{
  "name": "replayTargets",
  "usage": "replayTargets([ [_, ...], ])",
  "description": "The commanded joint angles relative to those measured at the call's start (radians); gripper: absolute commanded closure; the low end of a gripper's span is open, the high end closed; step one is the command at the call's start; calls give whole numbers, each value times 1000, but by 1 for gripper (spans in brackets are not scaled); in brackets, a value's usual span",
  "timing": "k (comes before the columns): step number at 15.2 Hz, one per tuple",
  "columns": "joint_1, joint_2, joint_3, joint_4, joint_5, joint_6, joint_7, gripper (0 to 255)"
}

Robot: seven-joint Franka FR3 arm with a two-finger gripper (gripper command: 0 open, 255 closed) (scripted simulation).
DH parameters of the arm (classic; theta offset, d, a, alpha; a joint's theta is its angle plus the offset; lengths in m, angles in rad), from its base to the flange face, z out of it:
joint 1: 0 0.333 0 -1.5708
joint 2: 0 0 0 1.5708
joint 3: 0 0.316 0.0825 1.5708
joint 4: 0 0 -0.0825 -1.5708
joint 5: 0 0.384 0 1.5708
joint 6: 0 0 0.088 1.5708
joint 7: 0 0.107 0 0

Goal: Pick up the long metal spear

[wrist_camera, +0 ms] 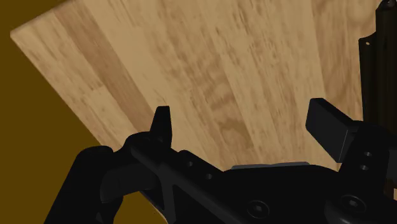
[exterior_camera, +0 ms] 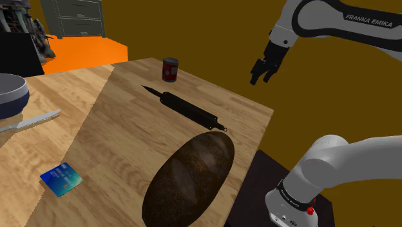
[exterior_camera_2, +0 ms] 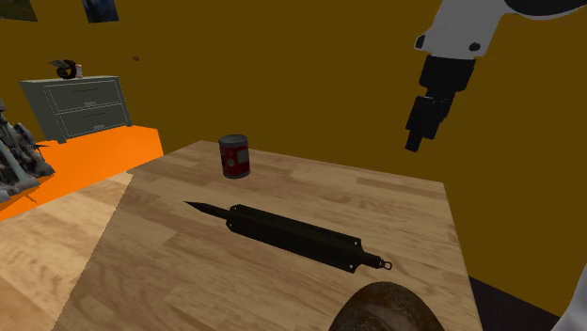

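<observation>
Hovering well above the wooden table (exterior_camera: pixel 122 148), the gripper (exterior_camera: pixel 263 72) has its jaws apart and empty; probably readied to straddle the dark spear (exterior_camera: pixel 187 109) lying flat.

black spear (exterior_camera_2: pixel 292 235) lies on wooden table (exterior_camera_2: pixel 404 202); end effector (exterior_camera_2: pixel 415 144) hangs clear.

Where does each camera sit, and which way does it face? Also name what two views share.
Shoulder view: beside the stand, looking down over the table; arm and gripper show.
Second exterior view: lower, facing the spear and red can; gripper shows.
Wrist view: on the hand, looking down at the table; open fingers show.
Both exterior views share spear and red can.
</observation>
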Motion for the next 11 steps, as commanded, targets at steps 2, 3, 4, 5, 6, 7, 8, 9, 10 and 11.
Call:
replayTargets([
  [2, 9, 27, 11, 5, 7, 18, 4, 0],
  [3, 18, 55, 21, 12, 13, 36, 7, 0],
  [4, 27, 83, 32, 19, 19, 53, 10, 0],
  [5, 36, 111, 42, 27, 25, 70, 14, 0],
  [6, 44, 140, 53, 37, 30, 86, 17, 0],
  [7, 53, 169, 63, 47, 35, 102, 20, 0],
  [8, 61, 199, 74, 58, 39, 117, 23, 0],
  [9, 68, 229, 85, 70, 43, 132, 26, 0],
  [10, 76, 259, 95, 82, 46, 146, 29, 0],
  [11, 83, 289, 106, 96, 49, 160, 32, 0],
])
